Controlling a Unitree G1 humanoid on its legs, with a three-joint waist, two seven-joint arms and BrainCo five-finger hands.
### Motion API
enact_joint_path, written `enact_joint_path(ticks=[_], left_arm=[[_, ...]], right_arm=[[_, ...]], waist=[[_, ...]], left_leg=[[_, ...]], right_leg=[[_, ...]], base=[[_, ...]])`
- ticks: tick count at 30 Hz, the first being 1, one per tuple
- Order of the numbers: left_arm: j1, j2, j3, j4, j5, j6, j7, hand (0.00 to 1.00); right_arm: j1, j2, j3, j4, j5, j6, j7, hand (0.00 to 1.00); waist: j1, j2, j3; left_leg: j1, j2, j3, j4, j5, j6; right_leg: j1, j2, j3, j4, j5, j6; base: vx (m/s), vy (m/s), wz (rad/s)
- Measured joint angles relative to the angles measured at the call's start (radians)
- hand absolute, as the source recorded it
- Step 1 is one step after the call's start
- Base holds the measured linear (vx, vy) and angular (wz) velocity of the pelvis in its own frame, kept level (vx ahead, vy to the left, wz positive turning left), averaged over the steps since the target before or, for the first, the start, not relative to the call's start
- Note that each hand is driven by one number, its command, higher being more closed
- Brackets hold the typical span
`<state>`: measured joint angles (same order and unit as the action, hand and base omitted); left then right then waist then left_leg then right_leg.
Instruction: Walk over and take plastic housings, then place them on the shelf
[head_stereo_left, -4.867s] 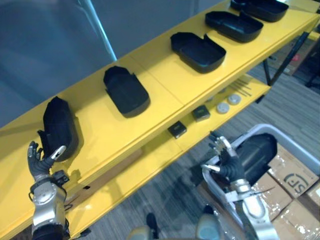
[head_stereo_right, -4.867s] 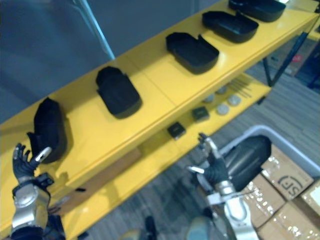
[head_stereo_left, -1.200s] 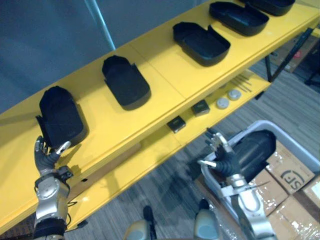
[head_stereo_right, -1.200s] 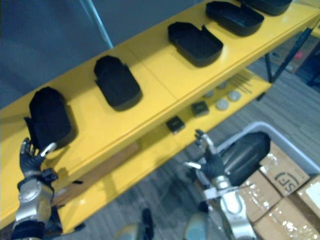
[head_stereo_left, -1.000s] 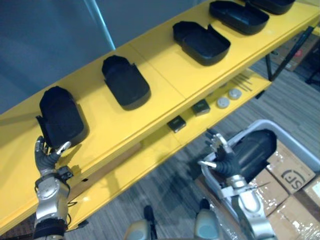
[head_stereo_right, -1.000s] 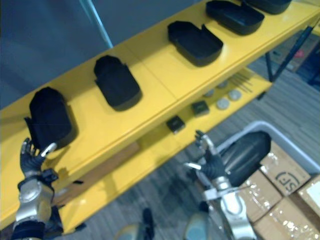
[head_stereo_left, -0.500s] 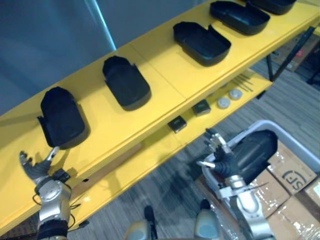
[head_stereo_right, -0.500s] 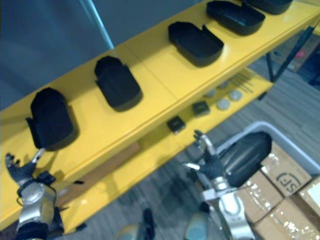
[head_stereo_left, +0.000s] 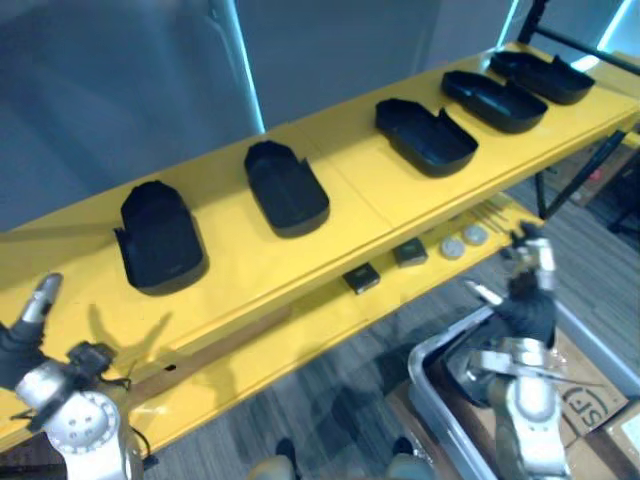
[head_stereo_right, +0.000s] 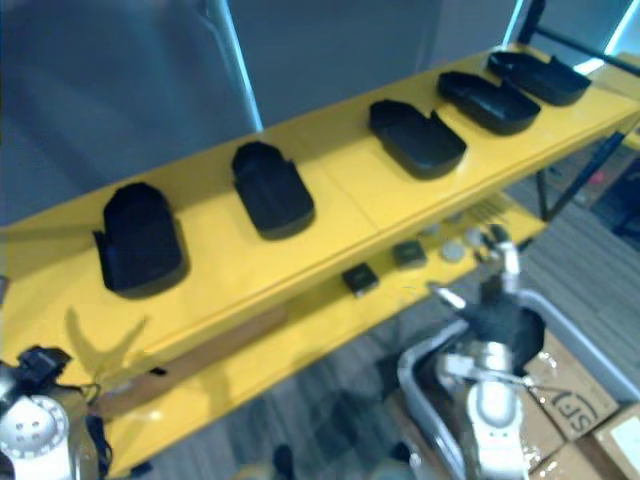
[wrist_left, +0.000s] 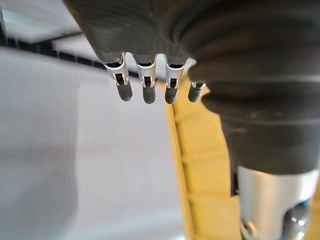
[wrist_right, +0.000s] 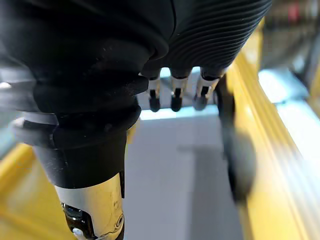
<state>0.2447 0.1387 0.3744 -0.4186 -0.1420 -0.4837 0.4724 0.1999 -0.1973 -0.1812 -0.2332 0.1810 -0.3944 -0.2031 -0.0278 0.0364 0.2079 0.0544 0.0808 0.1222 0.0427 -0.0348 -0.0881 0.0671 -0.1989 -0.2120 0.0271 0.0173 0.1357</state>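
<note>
Left hand (wrist_left: 170, 85) fingers (wrist_left: 124, 89) straight, holding nothing; yellow shelf (wrist_left: 200, 165) edge beyond, grey surface (wrist_left: 85, 165) beside.

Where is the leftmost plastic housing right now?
In the left eye view, the leftmost housing lies on top of the yellow shelf, left of the next housing, above and clear of the left hand.

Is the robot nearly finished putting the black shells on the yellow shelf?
Five black plastic housings lie in a row on the yellow top shelf. The left hand and right hand are open and empty. The right hand is by the grey bin; whether more wait inside is hard to tell.
</note>
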Motion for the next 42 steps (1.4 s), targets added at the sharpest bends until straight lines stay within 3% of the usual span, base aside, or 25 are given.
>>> enact_joint_path(ticks=[3, 6, 9, 13, 17, 20, 21, 22, 24, 25, 27, 29, 30, 32, 33, 34, 36, 39, 40, 42], left_arm=[[-0.004, 0.002, -0.071, -0.038, 0.004, -0.024, -0.084, 0.00], [-0.033, 0.004, -0.145, -0.038, -0.015, -0.040, -0.155, 0.00], [-0.089, 0.013, -0.237, -0.033, -0.017, -0.038, -0.177, 0.00], [-0.148, 0.013, -0.388, -0.019, -0.054, -0.028, -0.215, 0.00], [-0.217, 0.016, -0.563, 0.043, -0.057, 0.046, -0.219, 0.00], [-0.226, 0.019, -0.613, 0.063, -0.056, 0.084, -0.217, 0.00], [-0.226, 0.019, -0.628, 0.064, -0.051, 0.100, -0.213, 0.00], [-0.213, 0.021, -0.624, 0.063, -0.047, 0.119, -0.205, 0.00], [-0.159, 0.022, -0.608, 0.059, -0.051, 0.149, -0.187, 0.00], [-0.109, 0.022, -0.600, 0.053, -0.052, 0.157, -0.187, 0.00], [-0.037, 0.022, -0.571, 0.045, -0.054, 0.152, -0.194, 0.00], [-0.031, 0.023, -0.534, 0.047, -0.055, 0.132, -0.197, 0.00], [-0.048, 0.033, -0.508, 0.053, -0.056, 0.102, -0.191, 0.00], [-0.089, 0.063, -0.503, 0.086, -0.057, 0.058, -0.171, 0.00], [-0.128, 0.077, -0.517, 0.118, -0.058, 0.035, -0.170, 0.00], [-0.175, 0.095, -0.539, 0.130, -0.046, 0.031, -0.169, 0.00], [-0.269, 0.111, -0.580, 0.132, 0.010, 0.031, -0.168, 0.00], [-0.359, 0.141, -0.582, 0.092, -0.047, 0.054, -0.202, 0.00], [-0.343, 0.140, -0.564, 0.068, -0.058, 0.069, -0.203, 0.00], [-0.273, 0.129, -0.535, 0.024, -0.088, 0.079, -0.209, 0.00]], right_arm=[[-0.010, 0.000, -0.018, 0.000, -0.012, 0.000, -0.037, 0.00], [-0.004, 0.001, -0.047, 0.000, -0.031, 0.000, -0.082, 0.00], [0.034, 0.017, -0.074, -0.016, -0.040, 0.003, -0.122, 0.00], [0.143, 0.060, -0.107, -0.080, -0.047, 0.007, -0.153, 0.00], [0.266, 0.113, -0.126, -0.086, -0.018, -0.013, -0.168, 0.00], [0.302, 0.130, -0.098, -0.086, 0.006, -0.032, -0.164, 0.00], [0.305, 0.130, -0.070, -0.086, 0.019, -0.046, -0.156, 0.00], [0.287, 0.127, -0.031, -0.086, 0.022, -0.055, -0.130, 0.00], [0.220, 0.102, 0.042, -0.085, 0.019, -0.066, -0.095, 0.00], [0.179, 0.071, 0.082, -0.076, 0.020, -0.066, -0.077, 0.00], [0.128, 0.034, 0.127, -0.072, 0.023, -0.066, -0.056, 0.00], [0.094, 0.010, 0.155, -0.064, 0.042, -0.067, -0.046, 0.00], [0.056, 0.003, 0.165, -0.039, 0.042, -0.067, -0.038, 0.00], [-0.005, -0.010, 0.176, 0.003, 0.070, -0.066, -0.035, 0.00], [-0.032, -0.013, 0.178, 0.020, 0.121, -0.067, -0.038, 0.00], [-0.041, -0.015, 0.182, 0.022, 0.177, -0.071, -0.042, 0.00], [-0.043, -0.010, 0.191, 0.030, 0.271, -0.086, -0.059, 0.00], [0.050, 0.056, 0.191, 0.033, 0.347, -0.099, -0.058, 0.00], [0.127, 0.086, 0.183, 0.030, 0.371, -0.106, -0.030, 0.00], [0.208, 0.097, 0.175, 0.010, 0.395, -0.110, 0.062, 0.00]], waist=[[-0.005, 0.002, -0.001], [-0.033, -0.001, -0.001], [-0.047, -0.006, -0.001], [-0.104, -0.019, -0.003], [-0.162, -0.025, -0.008], [-0.178, -0.024, -0.008], [-0.177, -0.026, -0.009], [-0.146, -0.031, -0.008], [-0.111, -0.026, -0.005], [-0.091, -0.001, -0.010], [-0.075, 0.027, -0.015], [-0.068, 0.021, -0.009], [-0.059, 0.001, 0.009], [-0.026, -0.035, 0.053], [-0.027, -0.028, 0.060], [-0.032, -0.038, 0.071], [-0.039, -0.026, 0.105], [-0.041, 0.000, 0.129], [-0.041, 0.004, 0.133], [-0.043, 0.007, 0.136]], left_leg=[[-0.004, 0.009, 0.035, -0.009, 0.001, -0.002], [-0.005, 0.012, 0.072, -0.017, 0.002, -0.006], [-0.003, 0.020, 0.115, -0.018, -0.002, -0.011], [0.032, 0.040, 0.178, -0.016, -0.027, -0.024], [0.065, 0.049, 0.243, -0.016, -0.050, -0.030], [0.089, 0.060, 0.279, -0.003, -0.069, -0.037], [0.082, 0.071, 0.261, 0.055, -0.098, -0.035], [0.057, 0.078, 0.169, 0.146, -0.134, 0.015], [0.008, 0.078, -0.018, 0.294, -0.214, 0.068], [0.005, 0.079, -0.117, 0.357, -0.265, 0.069], [0.004, 0.074, -0.170, 0.376, -0.312, 0.049], [-0.026, 0.061, -0.165, 0.351, -0.352, 0.022], [-0.044, 0.040, -0.160, 0.345, -0.361, -0.003], [-0.066, 0.016, -0.138, 0.361, -0.359, 0.003], [-0.102, 0.012, -0.145, 0.391, -0.361, 0.013], [-0.110, 0.003, -0.162, 0.421, -0.369, 0.010], [-0.114, -0.006, -0.178, 0.480, -0.387, 0.003], [-0.100, 0.003, -0.128, 0.571, -0.439, 0.027], [-0.070, 0.019, -0.070, 0.588, -0.471, 0.041], [-0.030, 0.047, 0.015, 0.577, -0.486, 0.055]], right_leg=[[-0.027, 0.011, 0.035, -0.026, 0.016, -0.010], [-0.049, 0.016, 0.072, -0.038, 0.031, -0.011], [-0.067, 0.027, 0.114, -0.050, 0.062, -0.004], [-0.069, 0.050, 0.171, -0.053, 0.066, -0.006], [-0.069, 0.066, 0.227, -0.055, 0.064, -0.008], [-0.071, 0.082, 0.274, -0.053, 0.064, -0.008], [-0.079, 0.093, 0.302, -0.046, 0.064, -0.008], [-0.105, 0.111, 0.365, -0.022, 0.064, -0.011], [-0.121, 0.144, 0.452, -0.007, 0.054, -0.025], [-0.130, 0.171, 0.503, 0.003, 0.055, -0.026], [-0.161, 0.200, 0.540, 0.022, 0.059, -0.019], [-0.210, 0.186, 0.546, 0.023, 0.074, 0.003], [-0.242, 0.164, 0.549, 0.022, 0.089, 0.011], [-0.255, 0.135, 0.538, 0.010, 0.093, -0.001], [-0.277, 0.126, 0.520, 0.028, 0.092, -0.002], [-0.287, 0.123, 0.513, 0.064, 0.091, -0.001], [-0.294, 0.125, 0.509, 0.126, 0.087, 0.033], [-0.310, 0.158, 0.532, 0.191, 0.091, 0.036], [-0.310, 0.170, 0.522, 0.211, 0.102, 0.027], [-0.303, 0.193, 0.481, 0.145, 0.220, -0.027]], base=[[-0.07, -0.002, -0.31], [-0.01, 0.010, -0.37], [0.04, 0.008, -0.38], [0.05, -0.002, -0.50], [0.01, 0.012, -0.43], [0.01, 0.007, -0.49], [0.01, -0.008, -0.94], [-0.01, -0.022, -1.15], [-0.07, 0.047, -1.54], [-0.11, 0.157, -1.47], [-0.11, 0.208, -0.89], [-0.16, 0.183, -0.18], [-0.15, 0.149, -0.06], [-0.21, 0.144, -0.17], [-0.19, 0.117, 0.10], [-0.09, 0.085, 0.34], [-0.01, 0.078, 0.12], [-0.07, 0.100, -0.81], [-0.15, 0.109, -1.44], [-0.22, 0.111, -1.53]])
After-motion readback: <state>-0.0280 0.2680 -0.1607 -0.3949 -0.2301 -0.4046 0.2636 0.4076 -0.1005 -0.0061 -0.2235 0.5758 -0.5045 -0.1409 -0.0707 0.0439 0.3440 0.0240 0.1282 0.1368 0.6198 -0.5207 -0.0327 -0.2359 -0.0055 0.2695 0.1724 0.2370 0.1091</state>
